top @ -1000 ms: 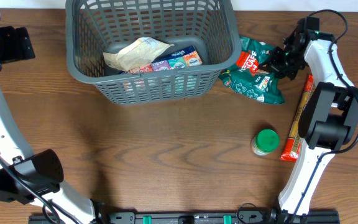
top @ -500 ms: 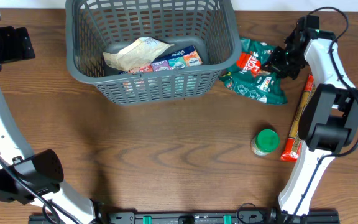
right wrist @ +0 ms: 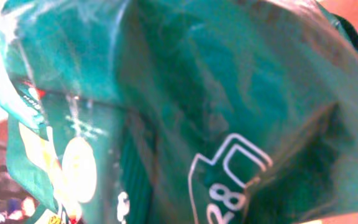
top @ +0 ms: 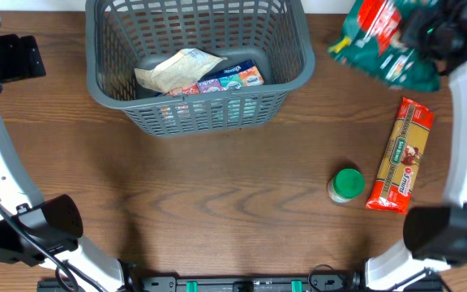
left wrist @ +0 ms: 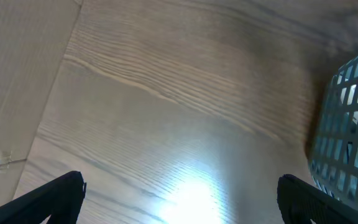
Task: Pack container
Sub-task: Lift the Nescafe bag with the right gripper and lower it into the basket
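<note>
The container [top: 201, 109], a large dark grey lattice basket, stands at the back centre and holds a beige packet [top: 177, 69] and a colourful box [top: 232, 79]. My right gripper [top: 430, 32] is shut on a green snack bag [top: 383, 40] and holds it high above the table, right of the basket. The bag fills the right wrist view [right wrist: 179, 112] and hides the fingers. My left gripper [top: 16, 57] is open and empty over bare table left of the basket, whose wall shows in the left wrist view [left wrist: 350, 124].
A red and yellow pasta packet [top: 400, 154] lies on the table at the right. A jar with a green lid [top: 347, 185] stands just left of it. The table's back edge runs behind the basket.
My right gripper has lifted the green bag off the table, up and toward the back right. The pasta packet is now fully uncovered. The left arm has not moved.
</note>
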You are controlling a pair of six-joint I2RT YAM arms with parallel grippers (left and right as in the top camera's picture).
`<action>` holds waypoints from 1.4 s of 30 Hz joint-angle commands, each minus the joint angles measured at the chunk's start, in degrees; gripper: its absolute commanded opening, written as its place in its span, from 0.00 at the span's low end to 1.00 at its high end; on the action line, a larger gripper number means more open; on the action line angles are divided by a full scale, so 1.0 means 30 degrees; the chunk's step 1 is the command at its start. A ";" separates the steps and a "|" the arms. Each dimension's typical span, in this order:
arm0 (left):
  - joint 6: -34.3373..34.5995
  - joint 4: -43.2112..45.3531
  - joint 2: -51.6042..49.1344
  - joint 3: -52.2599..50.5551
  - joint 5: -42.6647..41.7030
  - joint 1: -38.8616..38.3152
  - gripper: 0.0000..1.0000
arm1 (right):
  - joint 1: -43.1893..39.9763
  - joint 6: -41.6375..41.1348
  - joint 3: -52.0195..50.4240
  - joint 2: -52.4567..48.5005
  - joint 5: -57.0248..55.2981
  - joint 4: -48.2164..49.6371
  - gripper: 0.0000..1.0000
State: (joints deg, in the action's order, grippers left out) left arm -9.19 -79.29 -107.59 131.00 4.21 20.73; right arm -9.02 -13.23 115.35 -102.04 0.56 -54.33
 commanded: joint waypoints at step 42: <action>0.0087 -0.0284 -0.0211 0.0117 -0.0765 -0.0058 0.99 | 1.1927 1.1264 0.1013 -0.5763 0.1931 0.5646 0.02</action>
State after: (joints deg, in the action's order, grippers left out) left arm -9.19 -79.75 -107.59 131.00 2.87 20.73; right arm 27.88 26.59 116.29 -121.21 11.77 -38.70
